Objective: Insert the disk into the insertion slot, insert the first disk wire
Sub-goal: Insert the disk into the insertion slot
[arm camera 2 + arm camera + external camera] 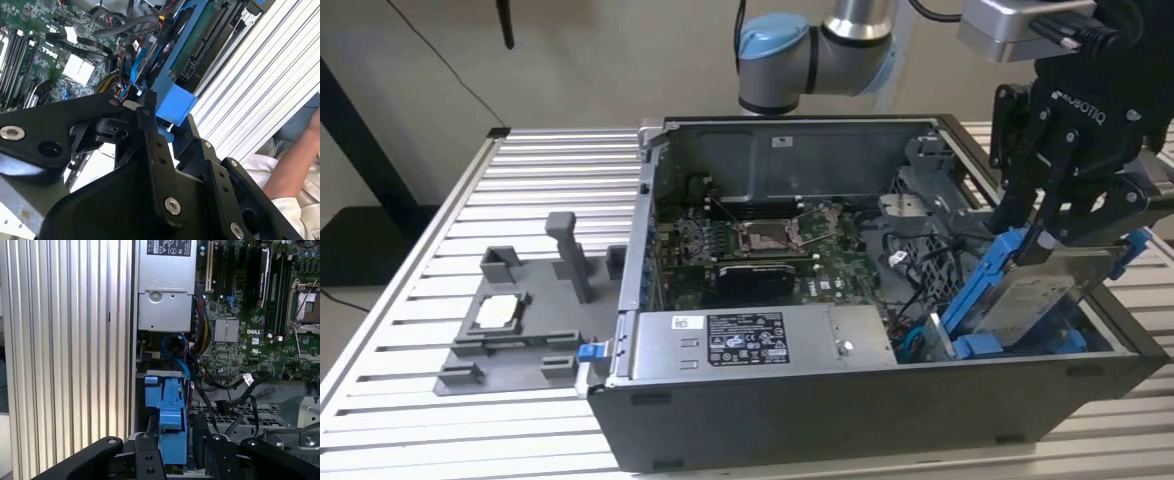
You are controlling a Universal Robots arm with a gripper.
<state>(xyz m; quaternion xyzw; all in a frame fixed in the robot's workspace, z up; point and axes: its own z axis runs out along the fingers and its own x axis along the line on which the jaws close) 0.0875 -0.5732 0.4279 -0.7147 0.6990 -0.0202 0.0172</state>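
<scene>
A big dark computer box [854, 425] sits open on the ribbed silver desk [534, 190]. Inside lie a green board [781, 240], black wires [227, 388] and a silver power box [747, 340]. A grey plastic stand [520, 335] sits beside the box, at the exterior view's left.

Grey arm [807, 65] with light-blue joint caps [767, 40], black end effector [1049, 228] of linked plates, silver screws [172, 205], white lettering

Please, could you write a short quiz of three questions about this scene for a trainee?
1. True or false: the gripper is fully shut.
2. What colour is the carrier around the disk? A red, B blue, C green.
3. Fill in: the disk is ___, not lying flat.
Key: 1 false, it is part open around the disk; 2 B; 3 tilted.
</scene>
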